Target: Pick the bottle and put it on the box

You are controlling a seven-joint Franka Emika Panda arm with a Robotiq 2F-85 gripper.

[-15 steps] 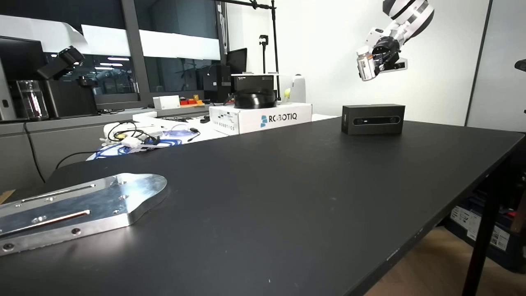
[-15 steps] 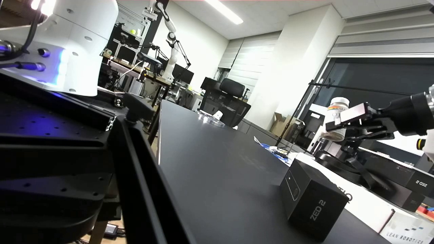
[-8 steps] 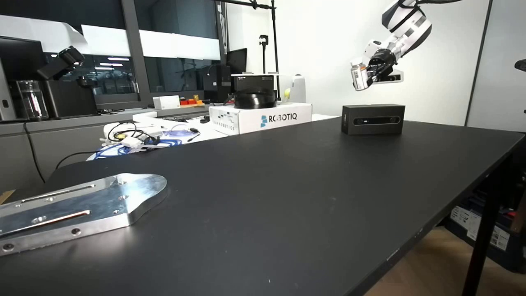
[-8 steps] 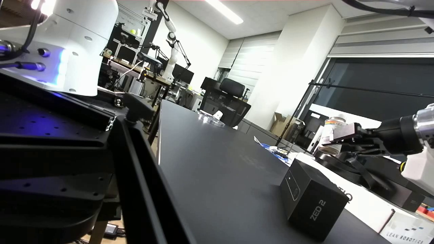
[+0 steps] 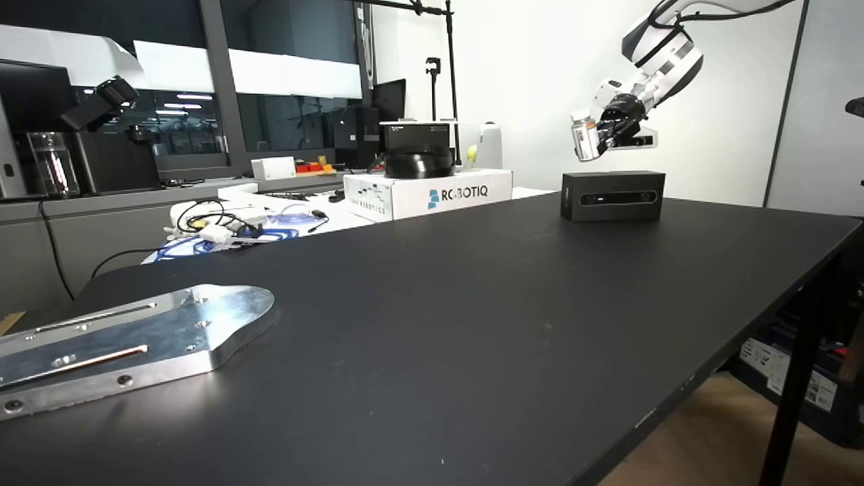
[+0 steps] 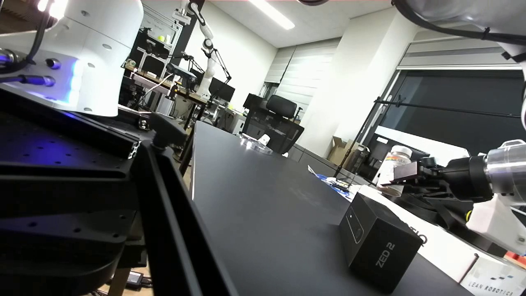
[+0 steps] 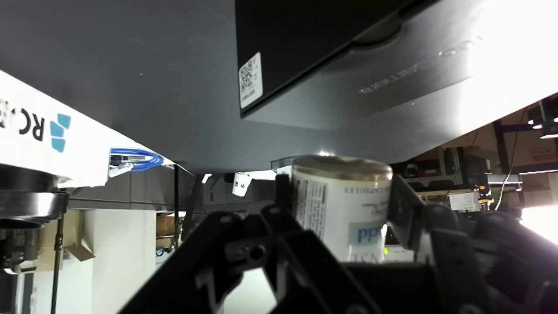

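The bottle (image 6: 392,168), white with a printed label, hangs in the air, slightly tilted with its white cap up. My gripper (image 7: 342,198) is shut on its sides, one of the fingers (image 7: 403,209) against the right side in the wrist view. The black box (image 5: 613,197) lies on the table, a lighter strip on its front face. In an exterior view the bottle (image 5: 585,137) is above the box's left end, with a gap between them. The box (image 7: 301,39) also fills the top of the wrist view, apart from the bottle's base.
A long white printed carton (image 5: 459,194) with black gear on it stands behind the black table (image 5: 432,324). A shiny metal plate (image 5: 148,331) lies at the table's near left. Blue cables (image 5: 270,234) are bunched beside the carton.
My gripper has come down with the bottle, moving left in both exterior views and closer to the box's height. The box has not moved, and the grip looks the same.
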